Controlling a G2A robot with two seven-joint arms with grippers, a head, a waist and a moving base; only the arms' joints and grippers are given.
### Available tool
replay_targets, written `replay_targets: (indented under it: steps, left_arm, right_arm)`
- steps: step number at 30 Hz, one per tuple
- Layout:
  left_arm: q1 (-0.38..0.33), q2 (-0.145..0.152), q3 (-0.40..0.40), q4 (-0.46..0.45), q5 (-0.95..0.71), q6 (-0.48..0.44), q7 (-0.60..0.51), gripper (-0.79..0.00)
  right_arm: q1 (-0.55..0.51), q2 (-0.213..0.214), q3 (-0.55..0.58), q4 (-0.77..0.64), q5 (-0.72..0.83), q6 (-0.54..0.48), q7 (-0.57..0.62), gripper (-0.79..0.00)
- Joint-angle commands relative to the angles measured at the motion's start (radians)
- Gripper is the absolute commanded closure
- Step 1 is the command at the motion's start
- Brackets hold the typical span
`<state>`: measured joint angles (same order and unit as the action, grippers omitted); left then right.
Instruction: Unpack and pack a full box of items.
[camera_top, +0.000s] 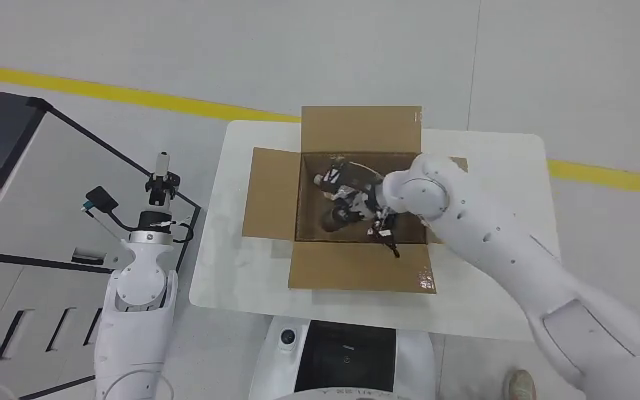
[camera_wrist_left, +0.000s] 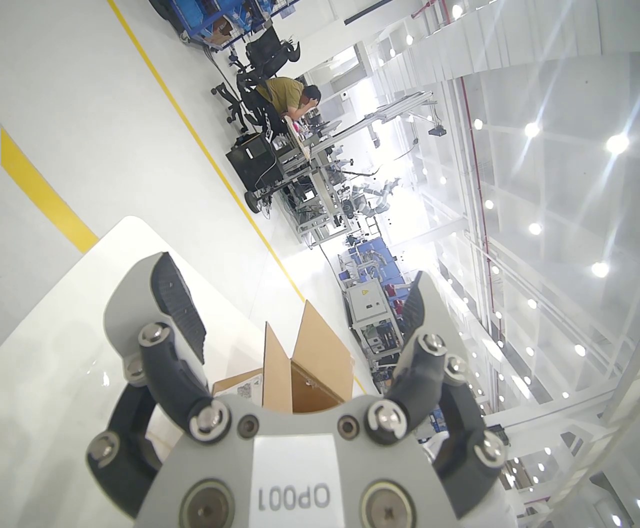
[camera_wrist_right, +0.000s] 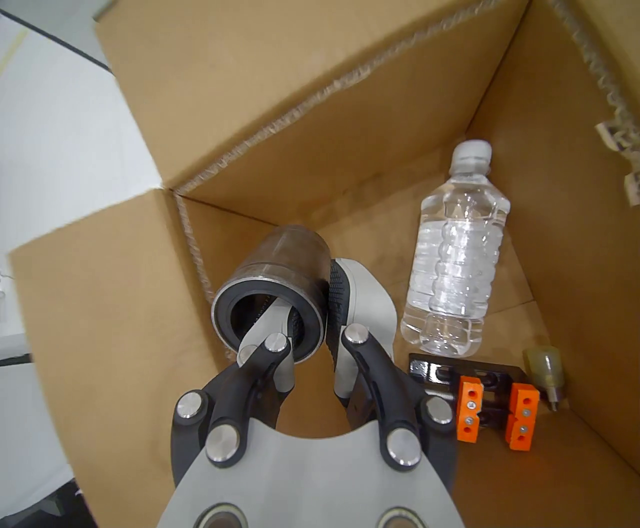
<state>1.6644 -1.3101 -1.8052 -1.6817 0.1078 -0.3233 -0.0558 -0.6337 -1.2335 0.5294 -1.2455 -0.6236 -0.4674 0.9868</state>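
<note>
An open cardboard box (camera_top: 276, 193) stands on the white table (camera_top: 500, 170). Inside the box my right gripper (camera_wrist_right: 314, 310) is shut on the wall of a dark metal cylinder sleeve (camera_wrist_right: 280, 270), one finger inside its bore and one outside. On the box floor lie a clear water bottle (camera_wrist_right: 457, 250), a black bracket with two orange blocks (camera_wrist_right: 475, 395) and a small pale plug (camera_wrist_right: 544, 367). The right arm (camera_top: 440, 195) covers part of the box interior in the top view. My left gripper (camera_wrist_left: 295, 295) is open, held off the table's left side, with the box (camera_wrist_left: 310, 360) beyond it.
All four flaps of the box are folded outward. A dark frame (camera_top: 60, 160) stands on the floor left of the table. A yellow floor line (camera_top: 130, 95) runs behind the table. Bare tabletop lies right of the box.
</note>
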Motion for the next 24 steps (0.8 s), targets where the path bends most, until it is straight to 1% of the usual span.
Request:
replay_targets:
  steps: [1, 5, 6, 7, 8, 9, 15, 18, 20, 21, 24]
  left_arm:
    - [0.000, 0.000, 0.000, 0.000, 0.000, 0.000, 0.000, -0.785]
    - [0.000, 0.000, 0.000, 0.000, 0.000, 0.000, 0.000, -0.785]
    - [0.000, 0.000, 0.000, 0.000, 0.000, 0.000, 0.000, -0.785]
    - [0.000, 0.000, 0.000, 0.000, 0.000, 0.000, 0.000, -0.785]
    - [0.000, 0.000, 0.000, 0.000, 0.000, 0.000, 0.000, -0.785]
    - [0.000, 0.000, 0.000, 0.000, 0.000, 0.000, 0.000, -0.785]
    - [0.000, 0.000, 0.000, 0.000, 0.000, 0.000, 0.000, -0.785]
    - [0.000, 0.000, 0.000, 0.000, 0.000, 0.000, 0.000, -0.785]
    - [0.000, 0.000, 0.000, 0.000, 0.000, 0.000, 0.000, -0.785]
    - [0.000, 0.000, 0.000, 0.000, 0.000, 0.000, 0.000, -0.785]
    - [0.000, 0.000, 0.000, 0.000, 0.000, 0.000, 0.000, -0.785]
  right_arm:
    - [0.016, -0.018, -0.037, 0.035, -0.045, -0.003, -0.005, 0.000]
    - [0.029, -0.052, -0.087, 0.093, -0.101, 0.015, -0.035, 0.000]
    - [0.028, -0.059, -0.090, 0.110, -0.089, 0.015, -0.047, -0.225]
    - [0.037, -0.068, -0.096, 0.130, -0.094, 0.019, -0.045, -0.299]
    - [0.036, -0.072, -0.098, 0.139, -0.085, 0.019, -0.050, -0.320]
    - [0.042, -0.078, -0.097, 0.160, -0.076, 0.011, -0.057, -0.332]
    - [0.062, -0.106, -0.100, 0.254, -0.061, -0.023, -0.099, -0.320]
    - [0.071, -0.104, -0.056, 0.277, 0.005, -0.065, -0.155, -0.314]
    - [0.070, -0.089, -0.003, 0.258, 0.067, -0.104, -0.190, -0.314]
    - [0.062, -0.075, 0.034, 0.236, 0.108, -0.136, -0.208, -0.311]
    - [0.011, -0.008, 0.189, 0.104, 0.177, -0.227, -0.235, -0.308]
